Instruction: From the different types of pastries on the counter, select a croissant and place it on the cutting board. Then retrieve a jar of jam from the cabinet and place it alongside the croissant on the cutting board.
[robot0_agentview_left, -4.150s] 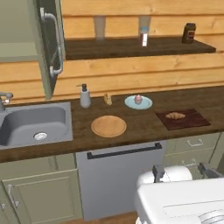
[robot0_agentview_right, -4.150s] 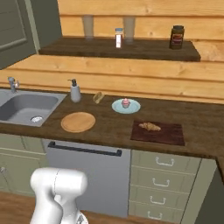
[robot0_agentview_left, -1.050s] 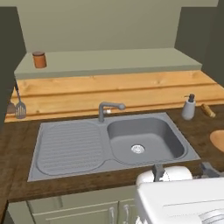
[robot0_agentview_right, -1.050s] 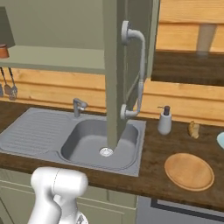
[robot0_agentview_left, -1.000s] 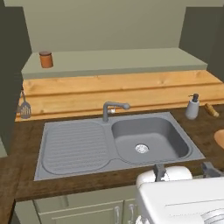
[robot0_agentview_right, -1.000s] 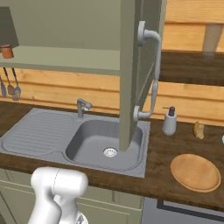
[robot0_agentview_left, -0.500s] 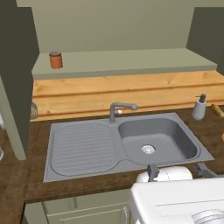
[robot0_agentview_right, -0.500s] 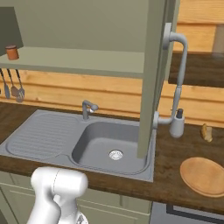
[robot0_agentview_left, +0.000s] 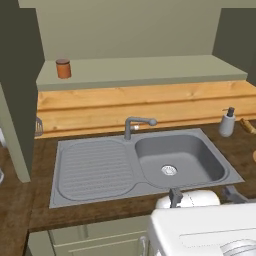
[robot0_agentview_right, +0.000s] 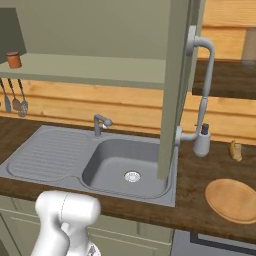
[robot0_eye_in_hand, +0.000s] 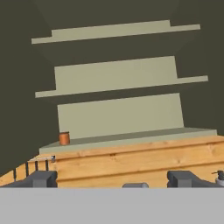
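— Jar (robot0_agentview_left: 63, 68) sits at the left end of the lowest cabinet shelf (robot0_agentview_left: 150, 70), above the sink (robot0_agentview_left: 175, 160). Gripper (robot0_eye_in_hand: 113, 179) is spread wide, holding nothing.

— Risks?

— My guess: the open door (robot0_agentview_right: 177, 90) hangs just right of the reach path, so a wide swing could clip it. The jar stands near the shelf's edge; an off-centre grab could tip it into the sink.

— Counts?

— 1 jar, 3 shelves, 1 tap (robot0_agentview_left: 137, 125), 1 soap bottle (robot0_agentview_left: 227, 122), 1 round board (robot0_agentview_right: 235, 200), 1 pastry (robot0_agentview_right: 235, 150) on the counter (robot0_agentview_right: 200, 175).
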